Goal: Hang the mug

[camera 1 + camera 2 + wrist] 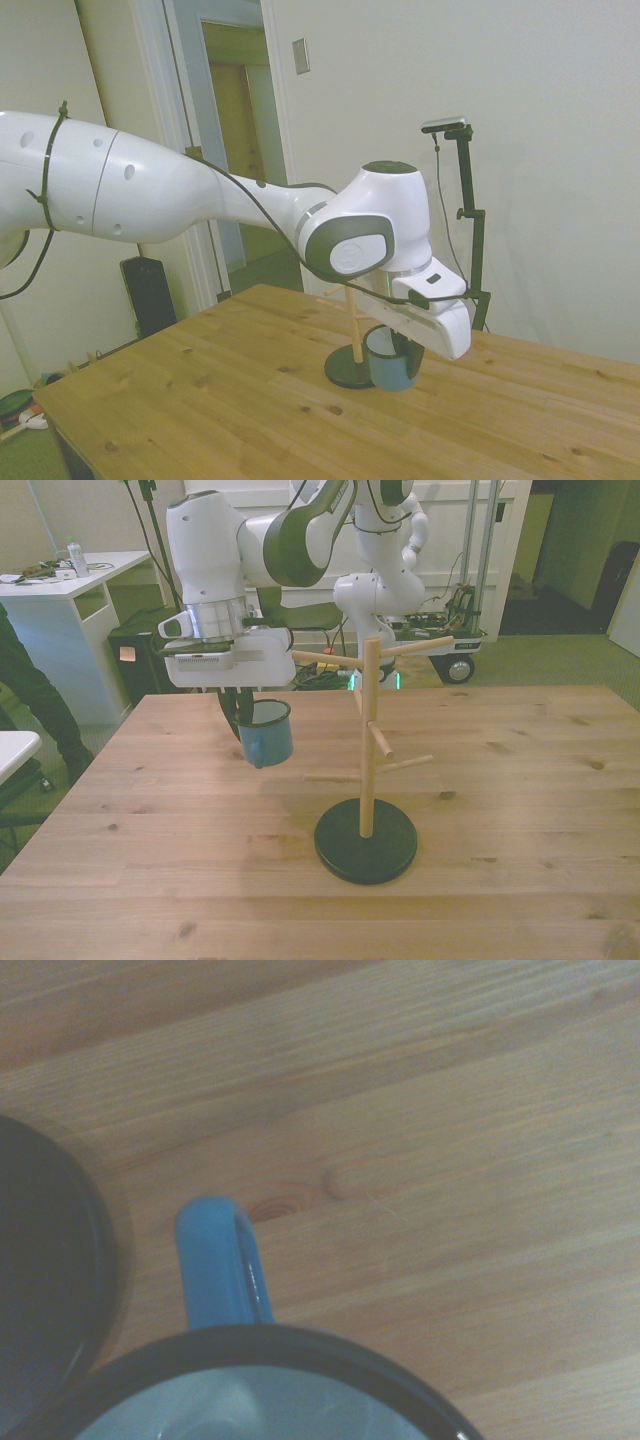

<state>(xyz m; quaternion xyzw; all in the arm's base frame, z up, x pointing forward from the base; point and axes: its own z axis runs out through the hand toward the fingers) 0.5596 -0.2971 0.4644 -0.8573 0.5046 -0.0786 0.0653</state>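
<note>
Item: 1 blue-teal enamel mug [267, 736], white inside, dark rim, upright and lifted clear of the wooden table [520, 780], held at its rim by the gripper [243, 712], whose dark fingers are closed on the rim's side toward the front view's left. Position: above the table's far half, toward the front view's left of the peg stand [367, 750] and apart from it. Peg stand: 1 wooden post with several angled pegs on a round black base [365, 850], standing near the table's middle. Wrist view: mug rim [260, 1345] and loop handle [215, 1265] above bare boards, base edge [50, 1260] beside. Mug hangs on no peg.
</note>
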